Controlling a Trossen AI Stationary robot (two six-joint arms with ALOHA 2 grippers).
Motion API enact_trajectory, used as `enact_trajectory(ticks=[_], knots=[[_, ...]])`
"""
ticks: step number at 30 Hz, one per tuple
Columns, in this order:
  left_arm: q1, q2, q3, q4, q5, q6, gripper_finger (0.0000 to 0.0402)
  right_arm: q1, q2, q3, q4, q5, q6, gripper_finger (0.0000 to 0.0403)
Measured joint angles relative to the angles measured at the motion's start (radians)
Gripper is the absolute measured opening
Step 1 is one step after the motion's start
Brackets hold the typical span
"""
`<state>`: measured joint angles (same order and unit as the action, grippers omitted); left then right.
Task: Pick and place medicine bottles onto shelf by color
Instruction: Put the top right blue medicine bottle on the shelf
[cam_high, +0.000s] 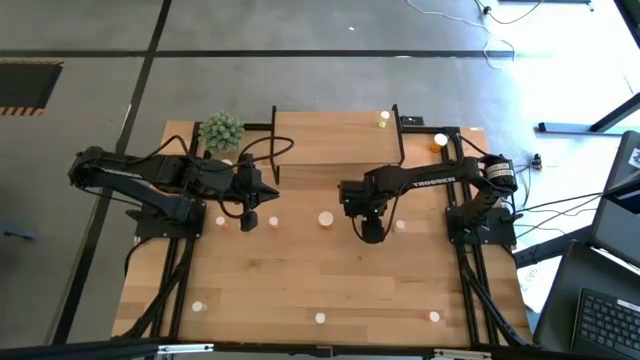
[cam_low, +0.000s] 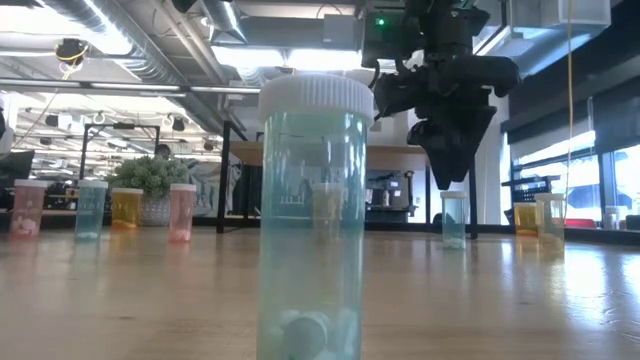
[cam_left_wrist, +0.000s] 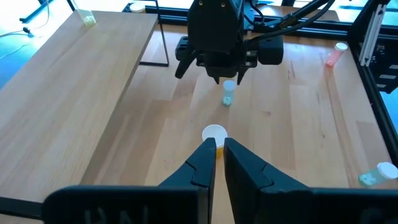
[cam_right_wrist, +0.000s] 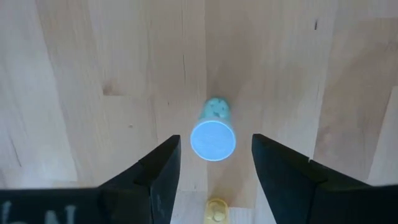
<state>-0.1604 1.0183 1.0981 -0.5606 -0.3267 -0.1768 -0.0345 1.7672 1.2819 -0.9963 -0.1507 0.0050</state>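
My right gripper (cam_high: 370, 234) points down, open, over a pale blue-green bottle with a white cap (cam_right_wrist: 212, 139) that stands upright on the table. Its fingers stand on either side of the cap without touching; the low view shows the fingertips (cam_low: 450, 180) above the bottle (cam_low: 453, 220). My left gripper (cam_left_wrist: 217, 155) is shut and empty at mid-table left (cam_high: 268, 192), pointing at an orange bottle (cam_left_wrist: 214, 133) standing in front of it. The shelf (cam_high: 335, 138) stands at the far edge with a small yellow bottle (cam_high: 384, 118) on its far right corner.
Several small bottles stand near my left gripper (cam_high: 250, 222) and along the near edge (cam_high: 320, 318). A yellow bottle (cam_right_wrist: 216, 211) stands close to the blue-green one. A potted plant (cam_high: 221, 130) is left of the shelf. A large blue-green bottle (cam_low: 312, 220) fills the low view's foreground.
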Motion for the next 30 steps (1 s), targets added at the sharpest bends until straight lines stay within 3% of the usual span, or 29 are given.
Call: enact_trajectory(ticks=[30], knots=[[0.000,0.000,0.000,0.000,0.000,0.000,0.0027,0.000,0.047,0.000,0.015,0.000,-0.035,0.0200]])
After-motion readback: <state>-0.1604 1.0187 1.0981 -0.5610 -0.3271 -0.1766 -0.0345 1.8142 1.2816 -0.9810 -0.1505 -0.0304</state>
